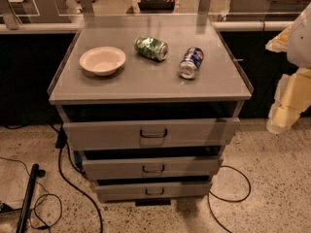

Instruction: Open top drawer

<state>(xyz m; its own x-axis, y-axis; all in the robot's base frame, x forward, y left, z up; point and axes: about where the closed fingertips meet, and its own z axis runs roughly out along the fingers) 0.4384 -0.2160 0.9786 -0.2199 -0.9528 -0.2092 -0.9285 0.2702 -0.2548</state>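
Gripper (284,108) hangs at the right edge, well apart from the top drawer (153,143), and it's released. A bowl (102,60) and two tipped cans sit up top.

Wide grey top drawer (150,133), centred loop handle; gripper (282,114) at right edge

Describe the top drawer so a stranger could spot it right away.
Find the grey cabinet with a bowl on top. Directly beneath its top sits the top drawer, left of the robot's hand at the right edge. It is the widest and tallest-fronted of three stacked drawers, with a dark loop handle at centre.
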